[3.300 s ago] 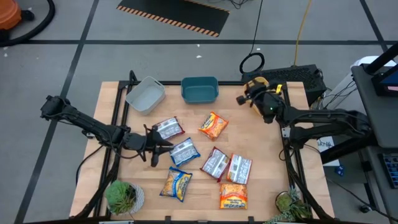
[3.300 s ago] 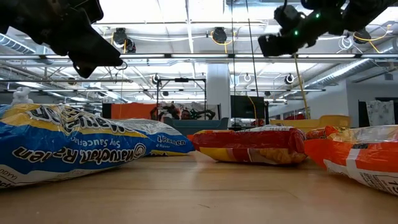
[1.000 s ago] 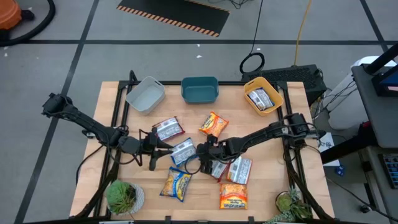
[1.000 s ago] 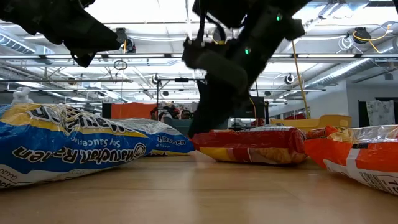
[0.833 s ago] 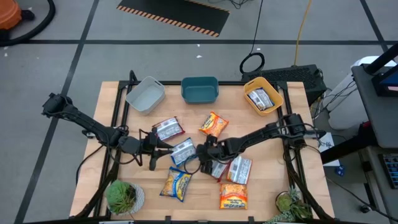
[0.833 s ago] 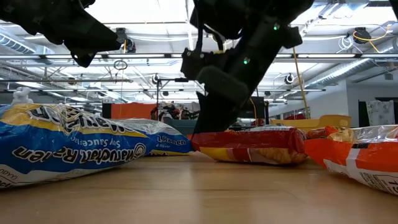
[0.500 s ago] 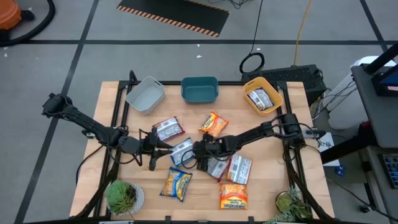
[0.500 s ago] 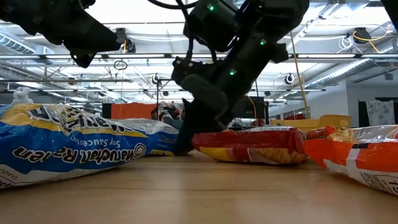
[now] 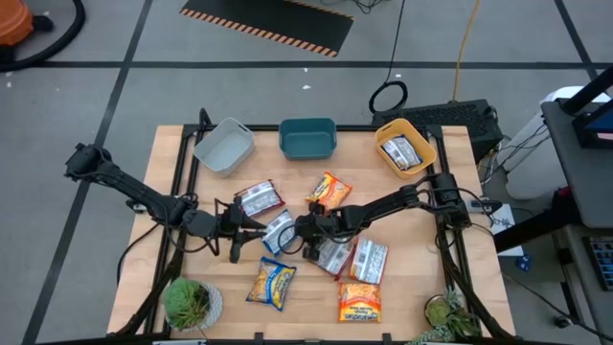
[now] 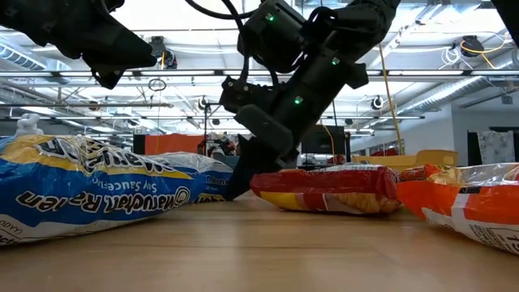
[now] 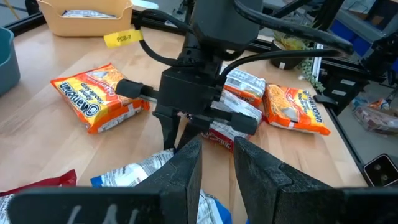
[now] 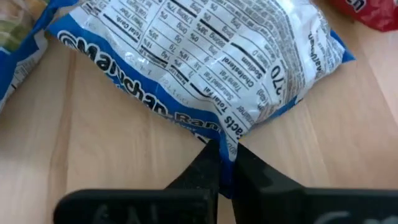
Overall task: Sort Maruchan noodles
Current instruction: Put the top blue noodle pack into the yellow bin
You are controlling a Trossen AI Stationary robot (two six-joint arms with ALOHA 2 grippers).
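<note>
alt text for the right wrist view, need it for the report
The right gripper is shut on the edge of a blue-and-silver Maruchan ramen packet, which lies nutrition-label side up on the wooden table. A red packet corner shows at one edge of the picture.

Eight noodle packets (image 9: pixel 358 302), three tubs (image 9: pixel 306 139), two potted plants (image 9: pixel 189 302), two arms (image 9: pixel 129 195).

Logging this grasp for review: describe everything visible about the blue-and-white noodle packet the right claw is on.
The blue-and-white packet is crinkly, shiny plastic, printed side showing nutrition facts with a blue border. It lies flat on the wooden table near the middle. The right claw is shut on the packet's sealed edge. The left claw sits close beside it.
</note>
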